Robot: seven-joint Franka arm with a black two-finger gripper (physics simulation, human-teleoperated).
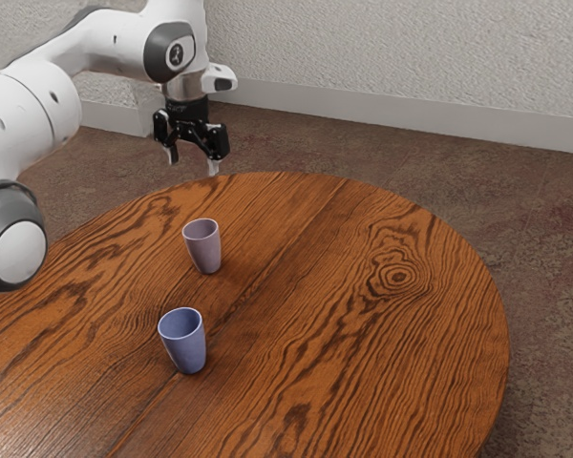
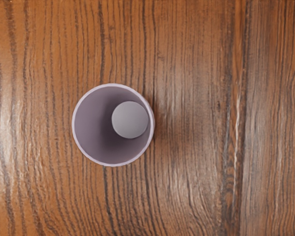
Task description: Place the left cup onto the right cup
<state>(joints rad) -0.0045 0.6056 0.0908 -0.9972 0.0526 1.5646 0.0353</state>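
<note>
**Operator:** Where's my gripper, and is it holding anything?

**Spotter:** Your gripper (image 1: 193, 162) hangs high with its fingers spread and nothing between them. The lilac cup (image 1: 202, 245) stands upright on the table (image 1: 392, 315), well below it. In the wrist view that cup (image 2: 112, 125) lies almost straight under your hand, mouth up. The blue cup (image 1: 182, 340) stands farther from the gripper, apart from the lilac one and also upright.

**Operator:** How will the cup handle?

**Spotter:** I'd judge it light, stiff and thin-walled. Its side is smooth and narrows toward the base, so it could slide in a loose pinch or tip if you nudge it on the way down. You could take it high up, either across the body just under the rim or with one finger inside the mouth and one outside. Either hold leaves the base free to settle onto the other cup. Close gently, as it needs little force.
</note>
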